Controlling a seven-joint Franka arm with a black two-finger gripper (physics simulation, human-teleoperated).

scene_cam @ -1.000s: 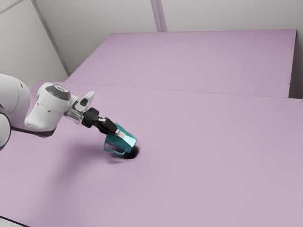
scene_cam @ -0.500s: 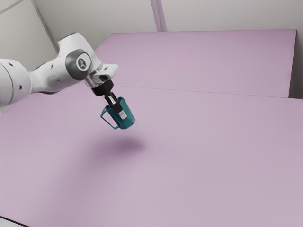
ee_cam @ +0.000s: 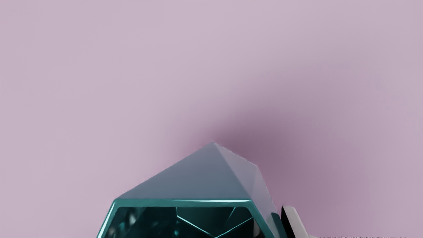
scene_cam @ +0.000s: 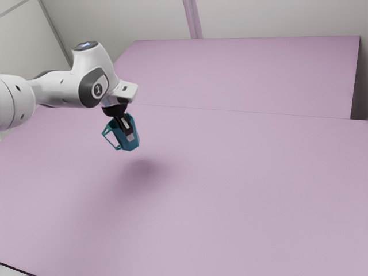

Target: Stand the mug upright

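Gripper (scene_cam: 128,134), black, two-fingered: closed on the mug (scene_cam: 133,146), pinching its side. Mug, one, teal, faceted: held clear of the table (scene_cam: 259,178), leaning, mouth up, base toward the exterior view's right. Handle (scene_cam: 108,137): on the mug's side toward the exterior view's left. Interior: dark; a pale sliver at the wall near one finger, contents otherwise unclear. Arm (scene_cam: 57,89), white: from the exterior view's left, wrist above the mug, fingers slanting down. Shadow (scene_cam: 144,168): on the table below the mug.
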